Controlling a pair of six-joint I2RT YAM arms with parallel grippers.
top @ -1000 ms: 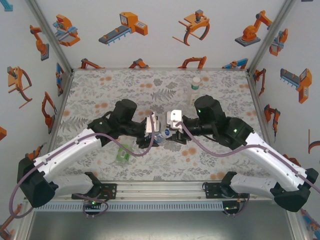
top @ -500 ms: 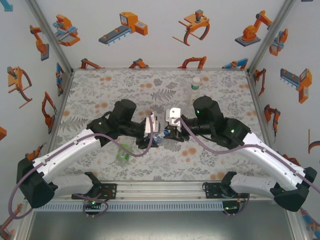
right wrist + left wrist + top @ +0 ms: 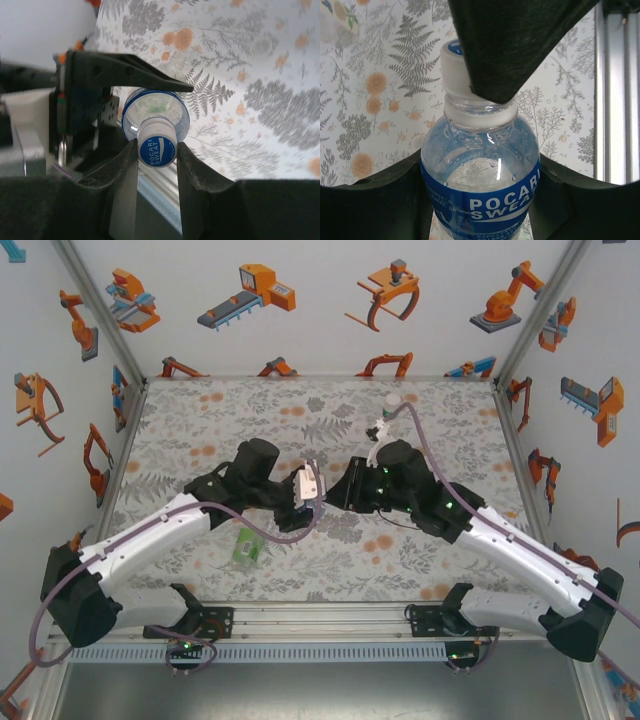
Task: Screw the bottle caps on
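The cap (image 3: pixel 156 150) is white with a blue printed top and sits on the neck of the blue-labelled bottle (image 3: pixel 480 175). The right gripper (image 3: pixel 156 146) is closed on this cap, with 1 finger pressed against each side of it. In the left wrist view, 1 dark finger (image 3: pixel 505 45) of the right gripper covers part of the cap from above.

The left gripper (image 3: pixel 480 157) is closed around the body of the blue-labelled bottle, with 1 finger on each side of the label. Droplets cling to the inside of the clear wall above the label.

In the top view, the 2 grippers meet tip to tip over the middle of the table (image 3: pixel 200 420).

The green-labelled bottle (image 3: pixel 245 548) lies on its side on the table, just beside the left arm. The slim bottle (image 3: pixel 391 403) stands at the far side of the table, behind the right arm, partly covered by its cable.
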